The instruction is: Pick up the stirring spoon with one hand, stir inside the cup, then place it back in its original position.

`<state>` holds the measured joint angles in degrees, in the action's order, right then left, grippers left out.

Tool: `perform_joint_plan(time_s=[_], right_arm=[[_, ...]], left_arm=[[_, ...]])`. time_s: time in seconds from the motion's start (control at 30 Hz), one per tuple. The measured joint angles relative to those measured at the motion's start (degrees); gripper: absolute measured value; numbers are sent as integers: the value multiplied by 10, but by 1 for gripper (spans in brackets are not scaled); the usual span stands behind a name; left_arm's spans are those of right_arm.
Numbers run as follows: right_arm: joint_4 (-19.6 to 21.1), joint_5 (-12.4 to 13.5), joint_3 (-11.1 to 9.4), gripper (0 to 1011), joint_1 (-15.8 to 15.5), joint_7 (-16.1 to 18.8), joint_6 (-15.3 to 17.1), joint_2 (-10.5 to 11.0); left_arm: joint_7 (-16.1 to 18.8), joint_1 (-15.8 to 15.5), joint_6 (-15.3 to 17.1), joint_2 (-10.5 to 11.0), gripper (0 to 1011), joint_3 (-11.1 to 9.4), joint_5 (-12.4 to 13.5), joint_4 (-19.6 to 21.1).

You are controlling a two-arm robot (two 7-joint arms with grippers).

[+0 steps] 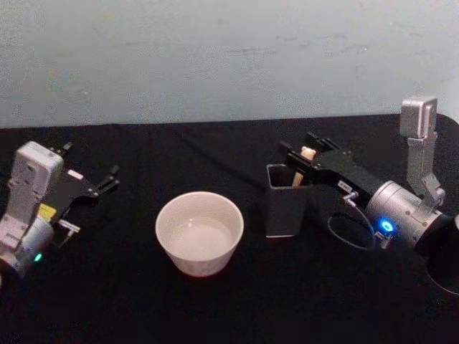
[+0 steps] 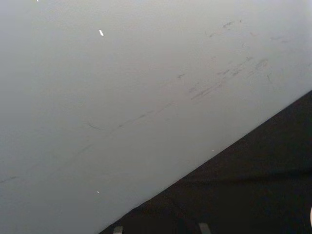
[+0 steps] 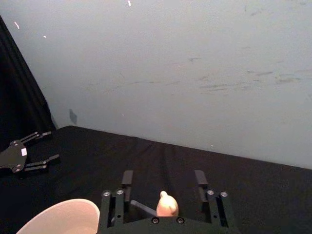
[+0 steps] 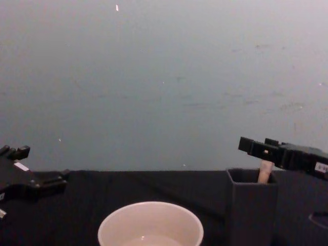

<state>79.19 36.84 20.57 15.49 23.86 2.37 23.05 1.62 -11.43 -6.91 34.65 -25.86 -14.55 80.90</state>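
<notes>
The stirring spoon (image 1: 306, 159) stands in the dark grey holder (image 1: 285, 204), its beige bear-head handle (image 3: 166, 204) poking above the square mouth. My right gripper (image 1: 300, 152) hovers over the holder, open, with a finger on each side of the handle and a gap to either side. The chest view shows the handle (image 4: 264, 173) just under that gripper (image 4: 256, 147). The cream cup (image 1: 199, 233) sits left of the holder (image 4: 251, 205), apart from it. My left gripper (image 1: 93, 172) rests open at the table's left, holding nothing.
A black cloth (image 1: 237, 308) covers the table, with a pale wall (image 1: 229, 57) close behind its far edge. A dark cable loop (image 1: 350, 231) hangs by the right wrist, near the holder. Open cloth lies in front of the cup (image 4: 150, 225).
</notes>
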Motion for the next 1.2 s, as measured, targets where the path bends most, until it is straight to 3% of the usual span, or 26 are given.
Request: perform_joint_plan(time_s=[0.3, 0.7, 0.97, 1.2], right_arm=[[0, 0, 0, 997, 0, 0, 0, 0], [0, -3, 1, 1002, 0, 0, -1, 0], [8, -41, 1, 1002, 13, -12, -32, -9], [16, -96, -23, 1002, 26, -79, -82, -31]], left_arm=[[0, 0, 0, 0, 1001, 0, 0, 0], [0, 0, 0, 0, 1001, 0, 0, 0], [0, 0, 0, 0, 1001, 0, 0, 0], [0, 0, 0, 0, 1001, 0, 0, 0]])
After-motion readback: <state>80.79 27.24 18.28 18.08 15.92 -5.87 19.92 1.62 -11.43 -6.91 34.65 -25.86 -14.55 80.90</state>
